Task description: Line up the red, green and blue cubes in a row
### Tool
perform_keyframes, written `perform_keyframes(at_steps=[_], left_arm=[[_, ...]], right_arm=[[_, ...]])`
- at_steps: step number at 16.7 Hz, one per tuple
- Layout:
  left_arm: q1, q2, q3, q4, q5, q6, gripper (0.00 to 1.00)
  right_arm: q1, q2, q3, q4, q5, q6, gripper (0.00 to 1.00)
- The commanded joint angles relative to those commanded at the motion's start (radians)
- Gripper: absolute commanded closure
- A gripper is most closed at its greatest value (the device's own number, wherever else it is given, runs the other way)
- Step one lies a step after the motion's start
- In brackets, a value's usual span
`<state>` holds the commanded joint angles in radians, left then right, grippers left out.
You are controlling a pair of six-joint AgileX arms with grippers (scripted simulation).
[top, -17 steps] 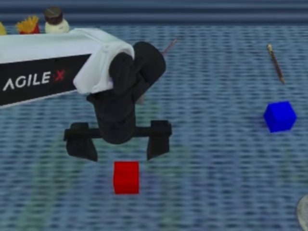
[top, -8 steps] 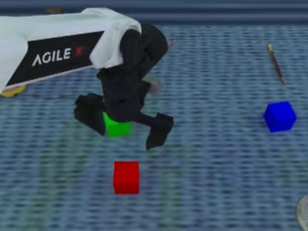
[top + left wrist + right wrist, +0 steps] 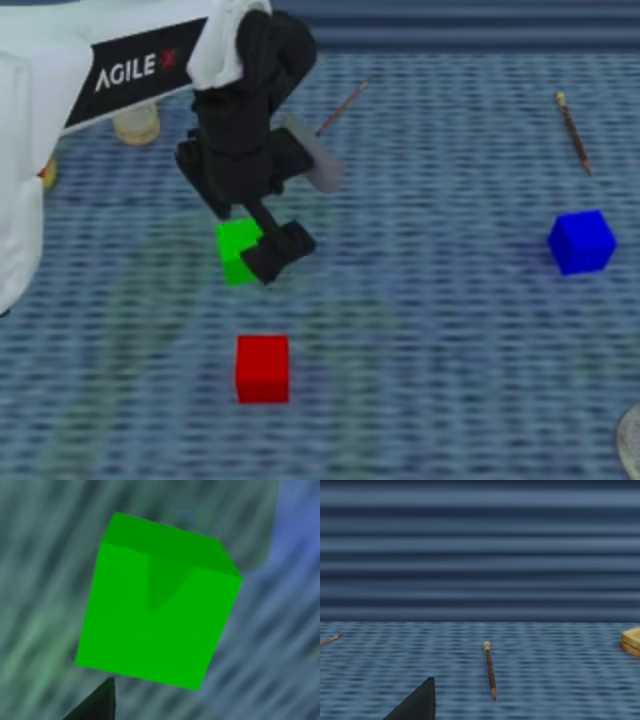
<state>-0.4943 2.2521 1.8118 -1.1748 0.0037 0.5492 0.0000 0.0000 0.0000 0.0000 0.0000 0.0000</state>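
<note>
Green cube (image 3: 234, 250) on the tabletop (image 3: 450, 350), up and slightly left of the red cube (image 3: 262, 369) in the top view, with a clear strip of cloth between. Blue cube (image 3: 581, 241) far right of the red cube and a little higher, well apart from both.

Left end effector (image 3: 243, 233) right over the green cube, tilted, one dark finger (image 3: 278, 250) down beside its right face, the other up and left of the cube. Fingers apparently spread to either side of the cube rather than pressed on it, so taken as released; contact not confirmed. Left wrist view filled by the green cube (image 3: 157, 602) with one fingertip (image 3: 95, 705) at the frame edge, apart from it.

Handling, as a judgement: small, rigid, likely light, smooth-sided, so prone to slip or twist if pinched on a corner. Best taken across two opposite flat faces, near mid-height, fingers square to them. Cube looks rotated against the end effector, so some turning of the wrist probably wanted first.

Right arm out of the top view; right wrist view onto a pencil (image 3: 490, 670), only one fingertip (image 3: 415, 705) seen, so state of the right end effector untellable. Second pencil (image 3: 340, 107) up and right of the green cube.
</note>
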Motion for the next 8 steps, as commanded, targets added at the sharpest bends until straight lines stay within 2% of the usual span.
perform_keyframes(at_steps=[4,8], left_arm=[[0.048,0.049,0.094,-0.02,0.001,0.247,0.0],[0.066,0.059,0.126,-0.022,0.001,0.325,0.0]], right_arm=[[0.0,0.0,0.0,0.0,0.0,0.0,0.0],[0.0,0.0,0.0,0.0,0.0,0.0,0.0]])
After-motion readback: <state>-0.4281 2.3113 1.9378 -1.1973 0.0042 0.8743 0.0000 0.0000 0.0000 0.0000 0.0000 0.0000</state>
